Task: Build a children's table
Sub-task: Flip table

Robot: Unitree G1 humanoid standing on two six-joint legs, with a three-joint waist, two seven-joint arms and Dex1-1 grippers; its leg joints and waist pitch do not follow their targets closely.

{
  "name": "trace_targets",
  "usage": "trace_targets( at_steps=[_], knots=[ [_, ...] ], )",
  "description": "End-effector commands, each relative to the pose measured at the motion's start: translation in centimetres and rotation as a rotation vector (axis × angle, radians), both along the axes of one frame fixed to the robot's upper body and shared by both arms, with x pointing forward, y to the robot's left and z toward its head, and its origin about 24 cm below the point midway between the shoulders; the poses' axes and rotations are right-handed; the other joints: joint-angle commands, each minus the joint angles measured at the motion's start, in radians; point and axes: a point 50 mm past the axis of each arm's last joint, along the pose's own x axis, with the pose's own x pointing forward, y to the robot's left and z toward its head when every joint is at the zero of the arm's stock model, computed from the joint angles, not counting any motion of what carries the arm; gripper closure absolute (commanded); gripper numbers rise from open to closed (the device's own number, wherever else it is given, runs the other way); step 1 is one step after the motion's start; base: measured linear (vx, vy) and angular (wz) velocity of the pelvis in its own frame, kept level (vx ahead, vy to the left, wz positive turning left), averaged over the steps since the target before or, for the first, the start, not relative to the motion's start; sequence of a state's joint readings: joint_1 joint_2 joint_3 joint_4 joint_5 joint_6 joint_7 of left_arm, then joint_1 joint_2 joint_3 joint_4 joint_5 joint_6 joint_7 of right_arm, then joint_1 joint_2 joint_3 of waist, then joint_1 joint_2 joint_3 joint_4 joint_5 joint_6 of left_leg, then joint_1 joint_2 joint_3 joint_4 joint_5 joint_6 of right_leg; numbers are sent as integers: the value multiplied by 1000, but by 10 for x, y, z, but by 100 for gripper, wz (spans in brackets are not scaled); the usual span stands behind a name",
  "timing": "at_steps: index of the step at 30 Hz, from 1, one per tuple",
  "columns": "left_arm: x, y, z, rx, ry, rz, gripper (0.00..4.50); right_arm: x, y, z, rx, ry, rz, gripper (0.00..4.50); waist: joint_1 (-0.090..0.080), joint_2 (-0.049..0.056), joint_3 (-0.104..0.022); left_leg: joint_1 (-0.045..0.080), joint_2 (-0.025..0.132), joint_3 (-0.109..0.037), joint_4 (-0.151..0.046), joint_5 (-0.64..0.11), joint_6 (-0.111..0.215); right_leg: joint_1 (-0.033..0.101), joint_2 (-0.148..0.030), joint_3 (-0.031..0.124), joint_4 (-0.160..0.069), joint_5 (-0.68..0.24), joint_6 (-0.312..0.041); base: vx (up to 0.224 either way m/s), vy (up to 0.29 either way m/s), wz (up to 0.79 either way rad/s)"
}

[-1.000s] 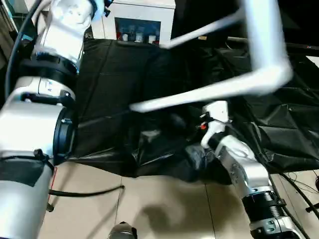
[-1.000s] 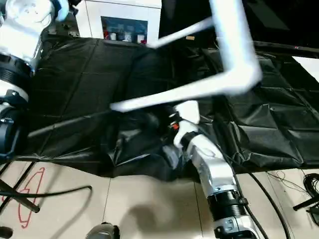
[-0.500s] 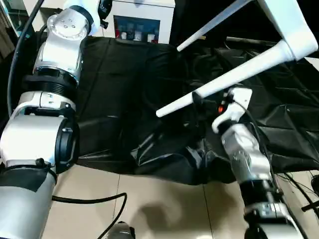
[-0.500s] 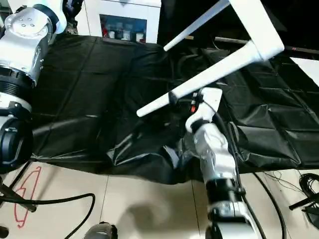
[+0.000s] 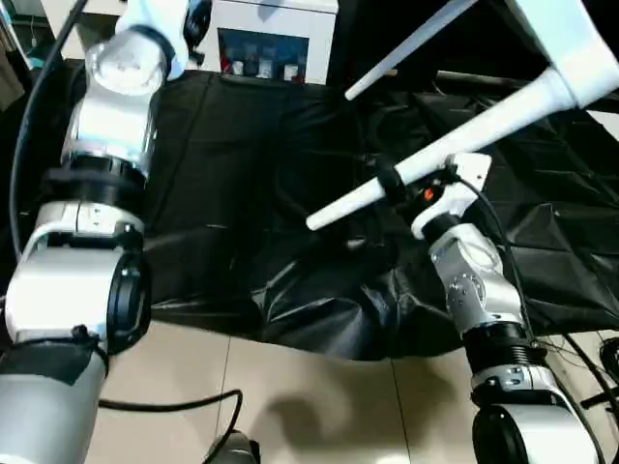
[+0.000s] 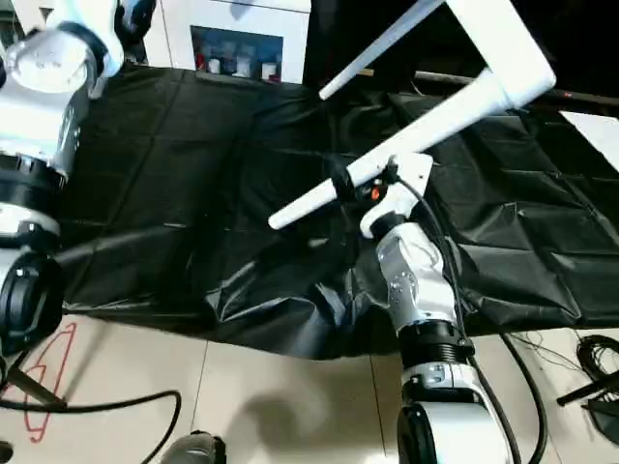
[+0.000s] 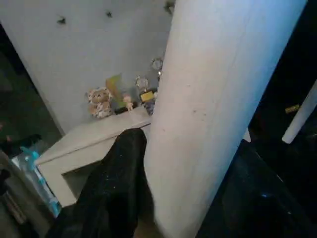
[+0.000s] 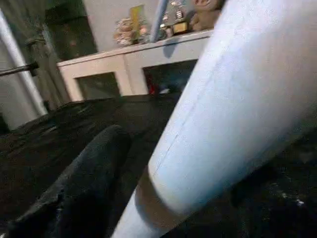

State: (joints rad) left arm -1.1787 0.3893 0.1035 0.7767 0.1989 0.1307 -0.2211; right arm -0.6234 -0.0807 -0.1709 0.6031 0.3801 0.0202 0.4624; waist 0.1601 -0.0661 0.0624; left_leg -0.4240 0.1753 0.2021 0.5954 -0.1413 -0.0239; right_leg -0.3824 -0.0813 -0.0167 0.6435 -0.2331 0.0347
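White plastic table top hangs in the air at the upper right of the head view, two legs slanting down-left over the black cloth. What's new: a second ago the right gripper was under the near leg, now it sits around it. Can't tell if it's clamped yet. Looks like it's steadying the table for the next leg. The left gripper is pinching a white tube in its wrist view. Count: one top, three legs (near one, far leg, the tube in the left gripper), two grippers.
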Motion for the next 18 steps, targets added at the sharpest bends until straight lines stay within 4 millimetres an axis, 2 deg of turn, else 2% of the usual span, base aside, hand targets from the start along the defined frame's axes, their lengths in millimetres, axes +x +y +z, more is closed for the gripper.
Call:
trace_targets(
  at_steps=[1,2,3,4,8,11,13,15,18],
  knots=[
    [3,-8,-23,-44,90,-25,260,1,7,5,-1,-19,65,161,-7,1,-74,52,59,-30,-75,-225,-12,16,-69,20,-71,-26,-213,0,0,0],
    [2,-7,-26,-47,93,-21,260,0,8,5,-10,-24,74,163,-9,3,-74,53,58,-29,-75,-218,-16,14,-67,20,-71,-21,-212,0,0,0],
    [1,-7,-28,-48,95,-20,261,0,8,5,-10,-26,76,169,-9,1,-74,54,58,-29,-75,-219,-17,13,-67,20,-73,-24,-211,0,0,0],
    [0,-6,-30,-49,97,-16,263,1,8,6,-8,-30,76,195,-9,1,-74,55,58,-29,-76,-224,-23,12,-67,20,-73,-32,-209,0,0,0],
    [-4,-2,-38,-48,106,-6,267,3,7,9,-18,-49,90,213,-11,-1,-74,57,60,-30,-79,-251,-42,10,-66,19,-74,-52,-203,0,0,0],
    [-8,-1,-42,-50,110,2,277,3,6,10,-30,-55,101,248,-11,-1,-73,58,60,-30,-81,-257,-49,8,-67,20,-74,-58,-199,0,0,0],
    [-10,1,-45,-48,111,14,278,3,5,10,-45,-60,109,250,-10,-3,-73,57,61,-30,-81,-261,-53,9,-67,19,-74,-62,-199,0,0,0],
    [-14,5,-48,-47,106,30,283,3,5,10,-59,-63,117,282,-8,-2,-74,57,59,-30,-81,-253,-53,9,-65,20,-74,-45,-194,0,0,0],
    [-22,10,-55,-45,90,42,286,2,5,9,-79,-65,126,290,-9,-2,-75,57,61,-31,-82,-253,-59,9,-64,18,-71,-23,-194,0,0,0]
  ],
)
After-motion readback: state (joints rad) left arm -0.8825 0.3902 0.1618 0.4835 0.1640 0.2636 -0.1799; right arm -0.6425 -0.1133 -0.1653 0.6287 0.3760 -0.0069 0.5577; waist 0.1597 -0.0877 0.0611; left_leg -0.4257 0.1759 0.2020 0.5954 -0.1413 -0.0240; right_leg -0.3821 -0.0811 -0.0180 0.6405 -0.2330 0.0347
